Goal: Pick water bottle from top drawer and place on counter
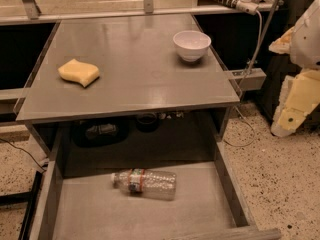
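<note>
The water bottle [145, 183] lies on its side on the floor of the open top drawer [95, 214], near the middle, with its white cap pointing left. The counter [140, 84] sits above and behind the drawer. My gripper [286, 120] hangs at the right edge of the view, on the pale arm [306, 34]. It is beside the counter's right side and above the speckled floor, well away from the bottle and holding nothing that I can see.
A yellow sponge [79, 72] lies on the counter's left part and a white bowl [191, 45] stands at its back right. Dark objects [100, 131] sit in shadow under the counter. A cable [252, 49] hangs to the right.
</note>
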### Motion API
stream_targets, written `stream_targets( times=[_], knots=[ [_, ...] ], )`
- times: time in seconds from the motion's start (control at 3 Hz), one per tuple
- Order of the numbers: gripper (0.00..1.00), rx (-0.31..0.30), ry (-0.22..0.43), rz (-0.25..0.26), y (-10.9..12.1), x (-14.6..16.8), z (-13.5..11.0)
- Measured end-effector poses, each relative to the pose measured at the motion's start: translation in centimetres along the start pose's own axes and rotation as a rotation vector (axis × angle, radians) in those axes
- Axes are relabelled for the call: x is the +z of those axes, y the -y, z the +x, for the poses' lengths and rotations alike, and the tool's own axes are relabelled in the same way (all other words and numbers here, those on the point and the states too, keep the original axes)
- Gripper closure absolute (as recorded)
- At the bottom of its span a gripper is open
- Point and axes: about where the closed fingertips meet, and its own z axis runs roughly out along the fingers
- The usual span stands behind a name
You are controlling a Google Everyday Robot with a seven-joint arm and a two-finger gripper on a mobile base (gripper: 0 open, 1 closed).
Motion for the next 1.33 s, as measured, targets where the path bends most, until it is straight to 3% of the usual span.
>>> stream_targets(
  times=[0.67, 1.33],
  knots=[
    [0.0, -0.002, 0.011, 0.004, -0.8, 0.9, -0.3],
    [0.0, -0.039, 0.132, 0.023, -4.9, 6.8, -1.2]
  ],
)
